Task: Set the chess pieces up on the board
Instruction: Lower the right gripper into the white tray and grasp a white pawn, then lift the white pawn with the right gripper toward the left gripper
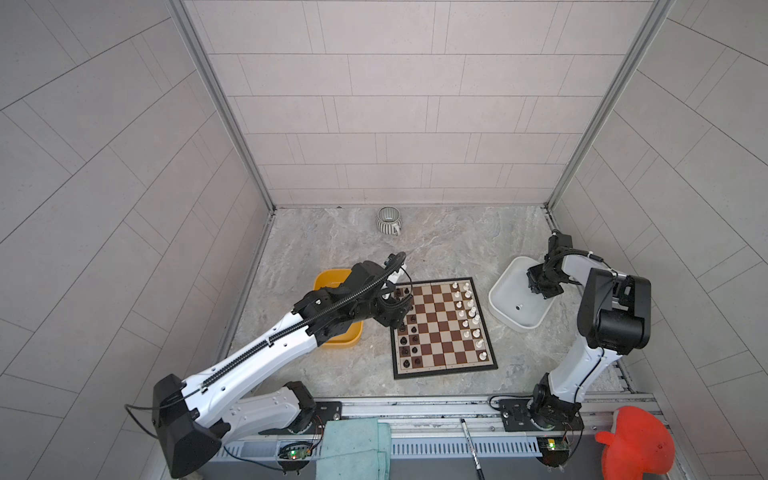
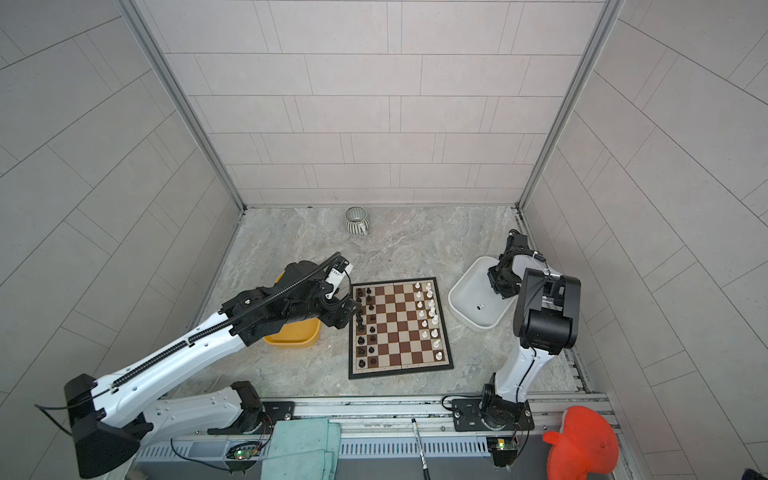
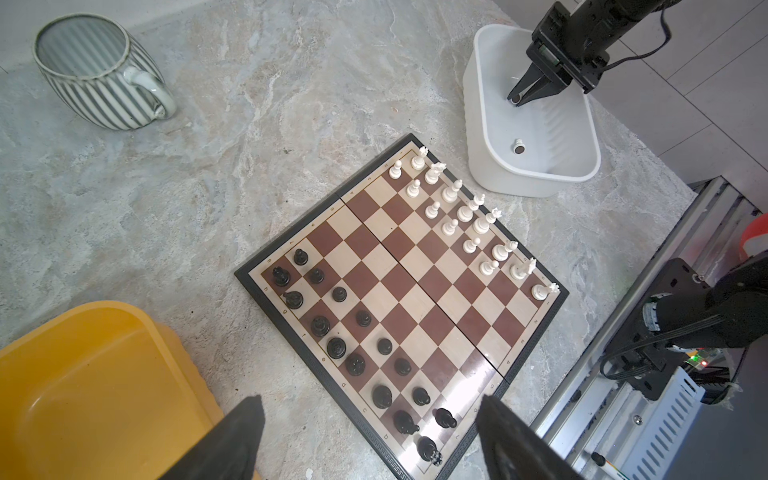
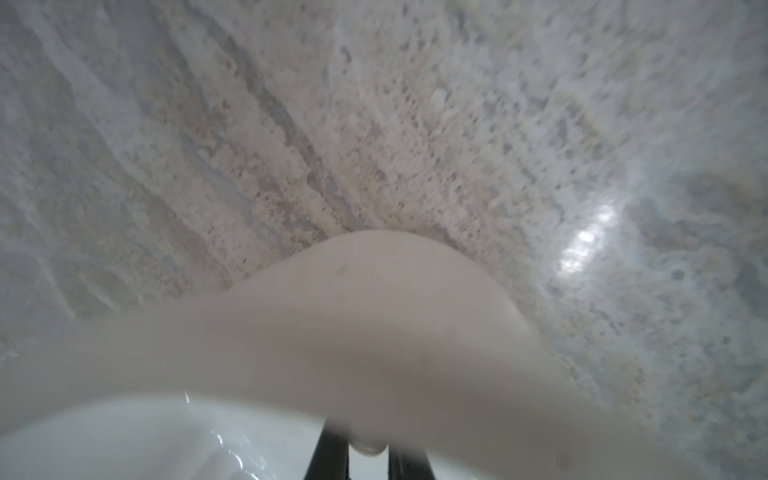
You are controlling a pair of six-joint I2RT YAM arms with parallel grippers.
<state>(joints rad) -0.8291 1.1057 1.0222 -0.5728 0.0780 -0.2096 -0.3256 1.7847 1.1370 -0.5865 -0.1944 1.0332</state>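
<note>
Left of the brown-and-cream chessboard [image 1: 440,328] sits the yellow plastic tray [image 3: 83,374], and no pieces show in the part of it we can see. The left gripper [image 3: 370,411] hangs over the board's black-side edge, jaws wide apart with nothing between them. The black plastic chessmen [image 3: 336,347] look all done to us: two full rows of eight along that edge. On the board's opposite edge the white plastic chessmen [image 3: 469,210] have a full back row but only six pawns, so two pawn squares are bare. Right of the board, the white plastic tub [image 3: 490,174] has one loose white piece [image 3: 518,146] on its floor. The right gripper [image 3: 519,94] is down inside, jaws pinched on another small white piece [image 4: 368,449]. So we reckon just two placements are left.
</note>
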